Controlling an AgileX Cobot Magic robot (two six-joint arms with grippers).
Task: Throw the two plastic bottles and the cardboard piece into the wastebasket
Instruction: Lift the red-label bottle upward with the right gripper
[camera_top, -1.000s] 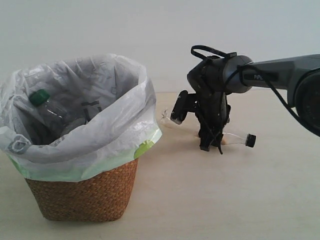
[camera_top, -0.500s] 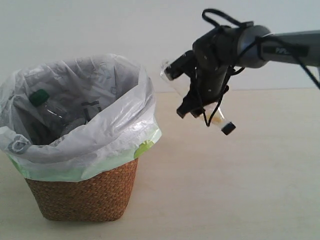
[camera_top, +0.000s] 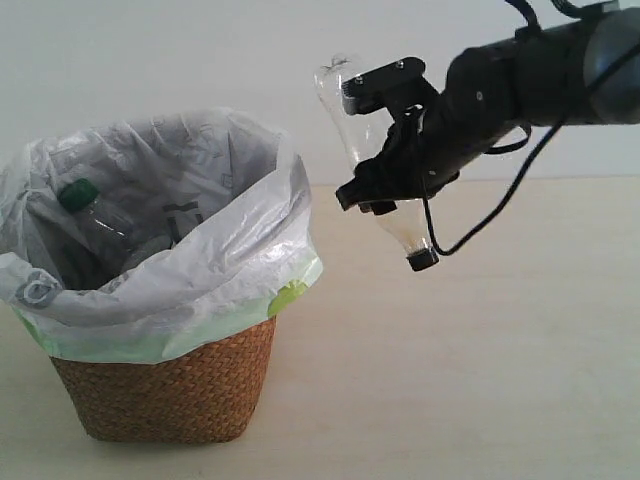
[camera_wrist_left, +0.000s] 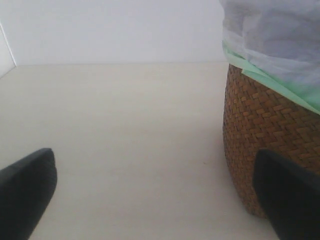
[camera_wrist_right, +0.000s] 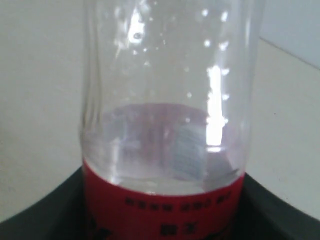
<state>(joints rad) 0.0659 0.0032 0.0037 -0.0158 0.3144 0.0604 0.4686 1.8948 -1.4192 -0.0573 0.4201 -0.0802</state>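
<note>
Bottle in transit: my right gripper (camera_top: 378, 140) is clenched across the middle of the red-label bottle (camera_top: 343, 105), carried in the air with its long axis steeply tilted. The black cap (camera_top: 423, 260) hangs below the fingers and the clear base rises above them. The wastebasket (camera_top: 170, 390) lies lower than the fingers, off the side the base leans toward. The bottle is near the rim of the bag (camera_top: 290, 190) but not yet over the opening, so I judge the move ahead to be a short carry across that rim before letting go. The green-capped bottle (camera_top: 78, 195) already lies inside. My left gripper (camera_wrist_left: 160, 200) rests low beside the wicker wall, fingers spread and empty, so the right arm is the one placed to finish. I cannot see the cardboard piece. A second ago this bottle lay on the table (camera_top: 520, 380) under the right gripper; half a second ago it was lifted, lower and farther from the basket than now.
</note>
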